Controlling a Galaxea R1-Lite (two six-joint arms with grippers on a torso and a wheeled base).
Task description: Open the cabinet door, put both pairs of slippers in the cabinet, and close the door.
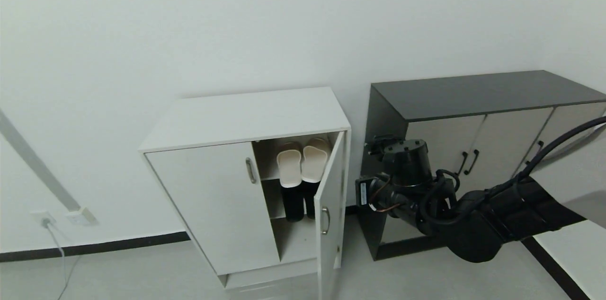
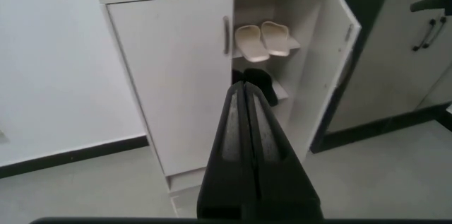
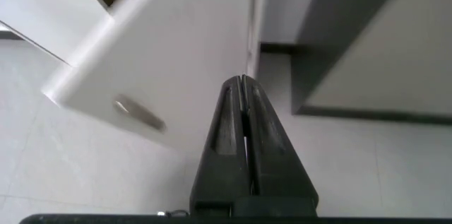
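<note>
The white cabinet (image 1: 246, 118) stands against the wall with its left door (image 1: 213, 200) closed and its right door (image 1: 331, 196) swung partly open. Inside, a cream pair of slippers (image 1: 303, 163) leans on the upper shelf and a black pair (image 1: 298, 203) stands below it. My right arm (image 1: 407, 177) sits just right of the open door. My right gripper (image 3: 243, 79) is shut and empty, close to the door's outer face (image 3: 176, 54) beside its handle (image 3: 138, 113). My left gripper (image 2: 244, 84) is shut and empty, well back from the cabinet, in line with the black slippers (image 2: 260, 83) and below the cream pair (image 2: 267, 39).
A dark-topped sideboard (image 1: 473, 92) with several light doors stands right of the white cabinet, a narrow gap between them. A wall socket (image 1: 45, 218) with a cable sits low on the left wall. Open grey floor (image 1: 142, 276) lies in front.
</note>
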